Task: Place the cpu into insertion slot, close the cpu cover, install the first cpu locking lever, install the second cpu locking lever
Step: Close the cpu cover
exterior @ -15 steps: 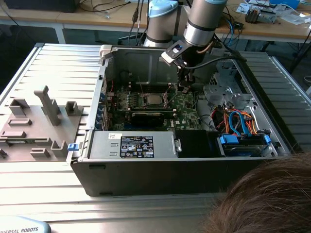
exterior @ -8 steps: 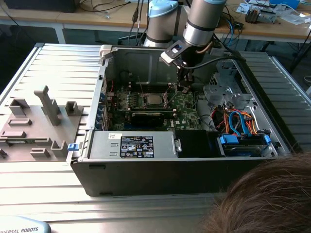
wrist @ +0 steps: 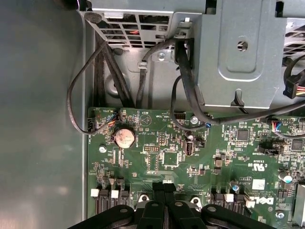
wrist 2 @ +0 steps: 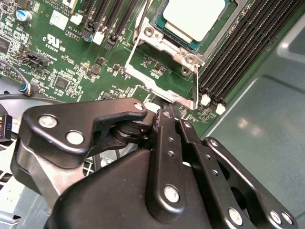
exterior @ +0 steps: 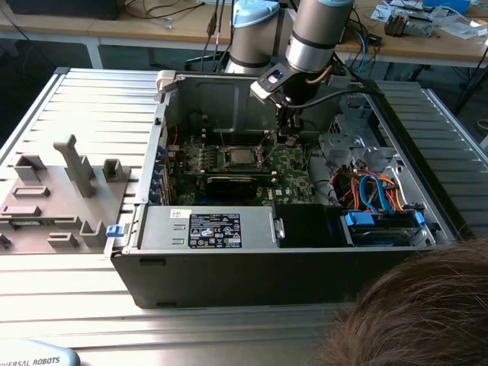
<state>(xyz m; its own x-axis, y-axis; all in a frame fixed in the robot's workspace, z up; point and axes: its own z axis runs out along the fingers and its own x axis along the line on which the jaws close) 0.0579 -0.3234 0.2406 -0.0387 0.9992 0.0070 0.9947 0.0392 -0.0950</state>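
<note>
Cpu (wrist 2: pixel 193 16), a dull silver-grey square chip, is lying seated, so I am aiming my closed, empty black fingers (wrist 2: pixel 167 143) squarely at the open silver cpu cover just beyond them.

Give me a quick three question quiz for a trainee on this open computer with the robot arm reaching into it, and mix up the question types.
1. True or false: the cpu lies inside the computer case, silver top up.
2. Multiple choice: in the first wrist view, the fingers of the gripper are A) spread wide apart, B) shut together, C) clamped on a black cable.
3. Fill in: in the first wrist view, the round coin battery sits on the green ___.

Key:
1. True
2. B
3. motherboard
</note>
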